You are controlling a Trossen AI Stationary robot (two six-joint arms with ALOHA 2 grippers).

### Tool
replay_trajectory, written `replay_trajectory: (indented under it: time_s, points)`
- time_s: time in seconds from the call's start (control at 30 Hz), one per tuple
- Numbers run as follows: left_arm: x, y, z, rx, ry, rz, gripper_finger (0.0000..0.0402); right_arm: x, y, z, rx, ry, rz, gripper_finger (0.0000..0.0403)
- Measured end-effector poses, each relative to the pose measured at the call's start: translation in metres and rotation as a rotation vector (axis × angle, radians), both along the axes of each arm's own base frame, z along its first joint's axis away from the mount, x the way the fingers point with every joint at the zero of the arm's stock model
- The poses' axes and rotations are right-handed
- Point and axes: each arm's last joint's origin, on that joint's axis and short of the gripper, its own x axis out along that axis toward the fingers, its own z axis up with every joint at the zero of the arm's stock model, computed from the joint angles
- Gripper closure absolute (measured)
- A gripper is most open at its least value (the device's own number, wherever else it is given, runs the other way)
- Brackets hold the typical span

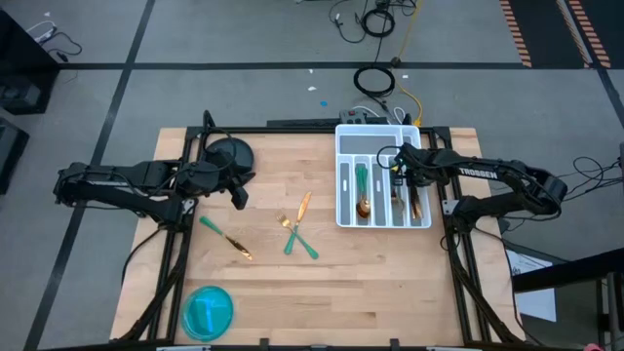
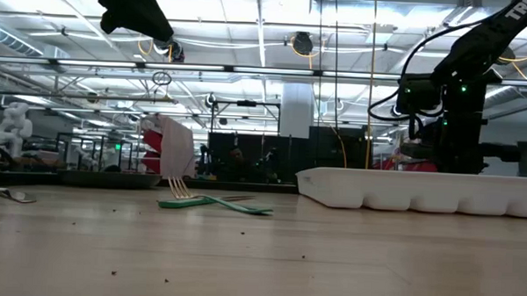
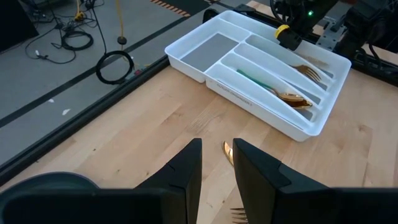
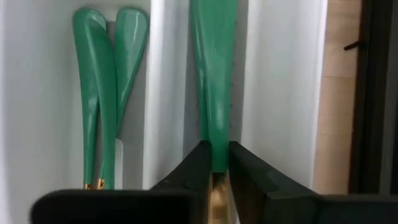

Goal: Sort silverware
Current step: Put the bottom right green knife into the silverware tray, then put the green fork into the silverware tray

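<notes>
The white tray [image 1: 343,136] stands at the table's far right. My right gripper [image 1: 398,168] points down into one of its long compartments, shut on a green-handled knife [image 3: 309,73]. The neighbouring compartment holds green-handled forks [image 4: 102,93]. On the bare wood lie more silverware: a fork crossed with a knife [image 1: 227,237], and a gold-headed piece [image 1: 304,204]. My left gripper [image 3: 217,168] hangs open above the table's far left, holding nothing. My right gripper pinches the knife's green handle [image 4: 214,146] between its two fingers, close to where the green meets the gold. The fingers come from above, pointing steeply down, and lie across the handle. The knife lies lengthwise inside the tray's compartment.
A blue round bowl [image 1: 208,312] sits at the near left corner. A dark round thing [image 1: 230,153] lies at the far left, by the left arm. Open wood stretches between the loose silverware and the tray. Cables [image 1: 374,82] lie on the floor beyond the far edge.
</notes>
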Motion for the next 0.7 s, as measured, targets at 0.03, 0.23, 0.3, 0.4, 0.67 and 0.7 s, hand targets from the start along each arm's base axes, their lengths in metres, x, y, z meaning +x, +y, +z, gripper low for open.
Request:
replay_trajectory:
  time_s: [0.03,0.23,0.3,0.4,0.67,0.7]
  points:
    - [0.0,0.0,0.0,0.0,0.0,0.0,0.0304,0.0,0.0,0.0,0.0,0.0,0.0,0.035]
    - [0.0,0.0,0.0,0.0,0.0,0.0,0.0304,0.0,0.0,0.0,-0.001,-0.004,-0.001,0.0303]
    - [0.0,0.0,0.0,0.0,0.0,0.0,0.0304,0.001,0.0,0.002,-0.012,-0.019,0.011,0.0292]
    - [0.0,0.0,0.0,0.0,0.0,0.0,0.0304,0.002,-0.001,0.01,-0.045,-0.051,0.058,0.0282]
    - [0.001,0.0,-0.001,0.006,0.008,-0.004,0.0304,0.009,-0.006,0.075,-0.251,-0.228,0.213,0.0277]
    - [0.002,0.0,-0.001,0.006,0.011,-0.005,0.0304,0.01,-0.006,0.087,-0.292,-0.256,0.242,0.0277]
